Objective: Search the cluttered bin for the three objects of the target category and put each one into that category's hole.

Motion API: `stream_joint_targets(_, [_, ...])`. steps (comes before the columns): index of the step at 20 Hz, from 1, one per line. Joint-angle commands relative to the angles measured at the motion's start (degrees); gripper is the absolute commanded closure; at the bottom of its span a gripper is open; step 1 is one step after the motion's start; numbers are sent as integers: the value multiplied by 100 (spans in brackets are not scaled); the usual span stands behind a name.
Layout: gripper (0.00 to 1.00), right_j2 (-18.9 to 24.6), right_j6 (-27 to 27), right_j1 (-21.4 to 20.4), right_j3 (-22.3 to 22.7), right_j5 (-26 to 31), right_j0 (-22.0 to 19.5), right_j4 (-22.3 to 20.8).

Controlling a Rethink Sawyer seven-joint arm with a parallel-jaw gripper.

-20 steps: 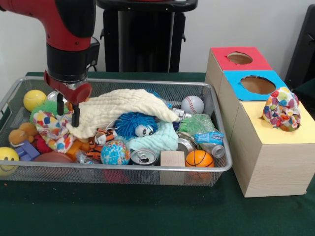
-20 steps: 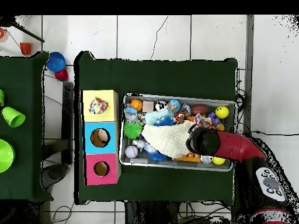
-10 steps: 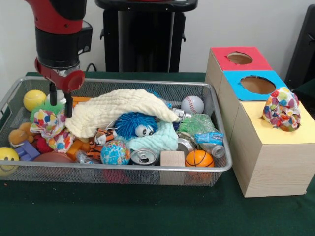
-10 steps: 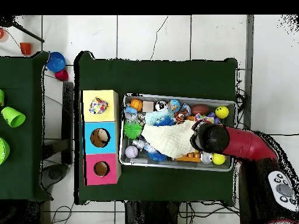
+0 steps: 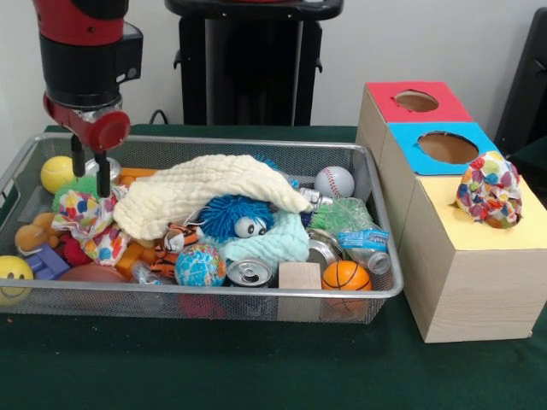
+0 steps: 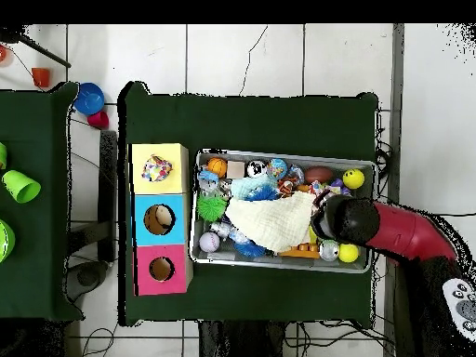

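The yellow hole (image 5: 489, 224) is hidden under a confetti cloth (image 5: 489, 190); the arm (image 5: 81, 47) is cut off at the frame's top left.

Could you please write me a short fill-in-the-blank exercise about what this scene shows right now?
1. A confetti cloth sits over the hole with the ____ surround.
2. The end effector hangs above the wire basket's ____ end in the front view.
3. The pale-yellow waffle cloth partly covers a fuzzy ____ toy with googly eyes.
4. The baseball lies beside the basket's ____ wall in the front view.

Missing words: yellow; left; blue; far
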Motion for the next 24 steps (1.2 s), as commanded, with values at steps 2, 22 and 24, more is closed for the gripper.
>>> stream_joint_targets(2, [0, 261, -222, 783, -55, -669, 190, -494])
stream_joint_targets(22, [0, 26, -339, 1602, -630, -1465, 186, -686])
stream_joint_targets(24, [0, 91, -432, 1606, -663, -1422, 105, -711])
